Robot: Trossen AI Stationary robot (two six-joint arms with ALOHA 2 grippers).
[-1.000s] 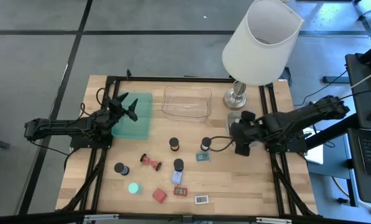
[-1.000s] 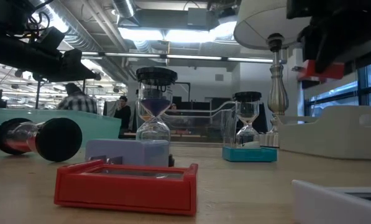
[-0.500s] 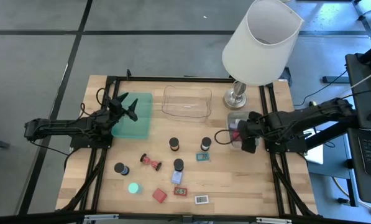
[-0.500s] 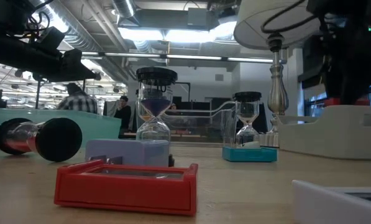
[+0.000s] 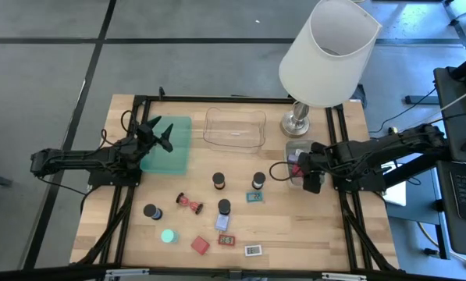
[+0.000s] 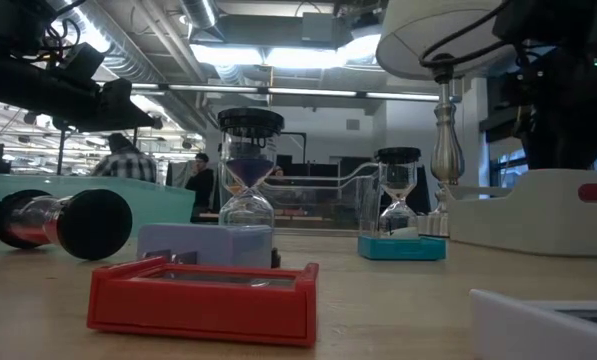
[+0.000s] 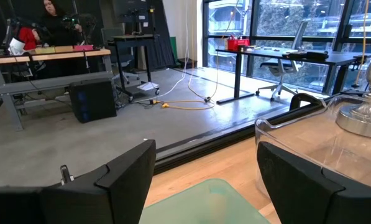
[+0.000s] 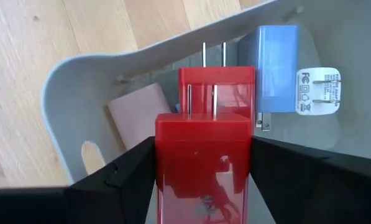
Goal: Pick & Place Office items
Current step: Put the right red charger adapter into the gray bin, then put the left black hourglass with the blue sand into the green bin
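Observation:
My right gripper (image 5: 301, 165) hangs over the grey tray (image 5: 293, 147) at the table's right, shut on a red plug block (image 8: 204, 158). In the tray below lie another red plug block (image 8: 217, 86), a blue block (image 8: 278, 57), a white plug (image 8: 319, 93) and a tan block (image 8: 138, 112). My left gripper (image 5: 161, 133) waits open above the green tray (image 5: 168, 150). On the bare wood stand short black cylinders (image 5: 218, 181) (image 5: 257, 182) (image 5: 224, 207). With them lie a red hourglass (image 5: 189, 204) on its side, a green disc (image 5: 168, 236), a red block (image 5: 200, 245) and flat labelled rectangles (image 5: 253, 250). My right gripper pinches the red plug block by its two side faces (image 8: 166, 168), one finger (image 8: 120, 180) on each side. The fingers point down into the grey tray from above. The block is lifted clear, prongs (image 8: 201, 99) pointing away from the wrist, just over the other red block.
A big white-shaded lamp (image 5: 326, 51) stands at the far right, just beyond the grey tray. A clear tray (image 5: 234, 127) sits at the far middle. In the low view a red tray-like block (image 6: 203, 298) lies nearest, with hourglasses (image 6: 248, 175) behind. People show in the room beyond.
My right gripper has carried the red plug block a little way sideways, over the grey tray, and has come down into it. In the low view the block dropped from high up to the level of the tray wall.

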